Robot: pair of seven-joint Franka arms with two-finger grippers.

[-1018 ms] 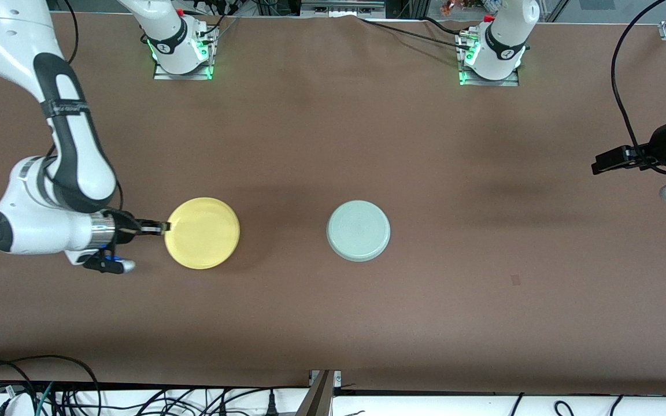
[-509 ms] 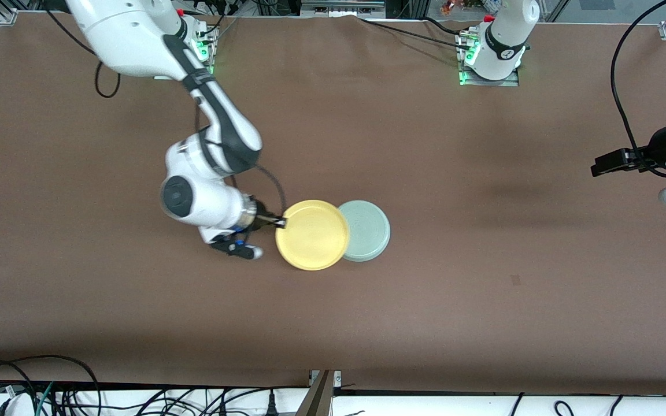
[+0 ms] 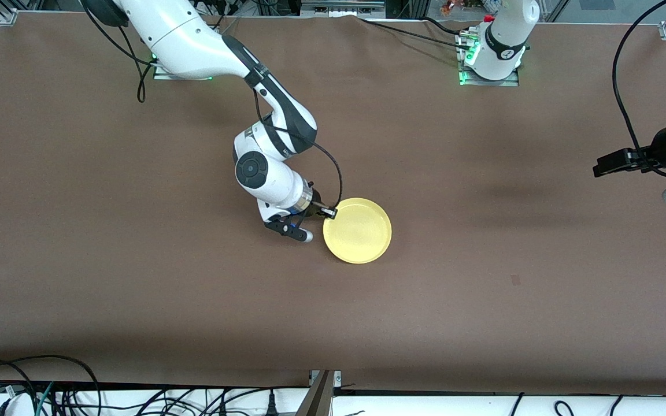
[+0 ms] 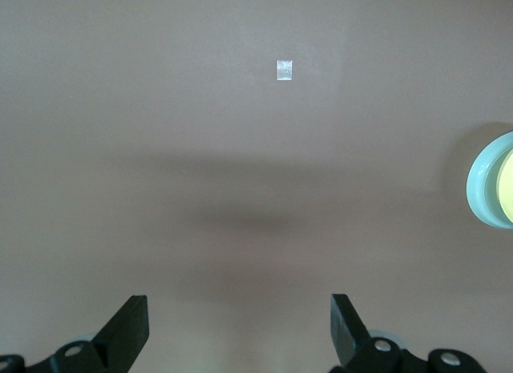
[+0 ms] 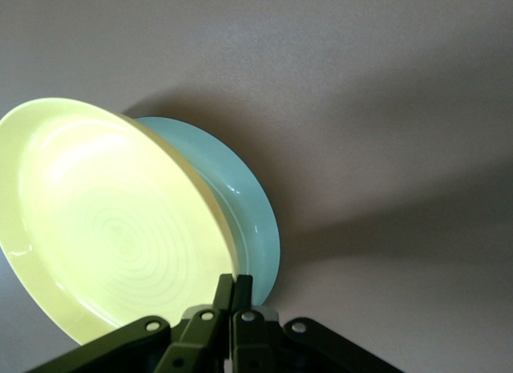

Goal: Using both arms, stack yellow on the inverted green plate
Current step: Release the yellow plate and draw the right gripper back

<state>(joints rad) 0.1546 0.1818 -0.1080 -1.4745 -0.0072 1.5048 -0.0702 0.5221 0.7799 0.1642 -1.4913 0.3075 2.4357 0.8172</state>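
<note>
**Yellow Over Green, Release Still to Come**

The yellow plate (image 3: 357, 230) sat right over the green plate (image 5: 240, 204) near the middle of the brown table (image 3: 483, 300). From the front camera the green plate was covered completely. The right wrist view told more: a crescent of mint green showed under the yellow rim, and the yellow plate looked tilted rather than lying flat on it. Whether the two plates were touching all round could not be told.

The right gripper (image 3: 328, 212) was clamped on the yellow plate's rim, on the side toward the right arm's end of the table, fingers (image 5: 232, 297) pinched tight on that edge. The left gripper (image 4: 240, 333) hung well away from the plates, over bare table at the left arm's end, jaws spread wide with nothing between them. That arm was waiting.

As a judgement, the job was nearly done: carry finished, plates lined up. Left to do were settling the yellow plate flat, letting go and backing out without dragging it off.

The table was a plain brown cloth-like surface with one small pale mark (image 4: 284, 70) on it, well apart from the plates toward the left arm's end. Both bases glowed green at the table's edge farthest from the front camera, and black cables (image 3: 136, 398) trailed along the edge nearest it.
</note>
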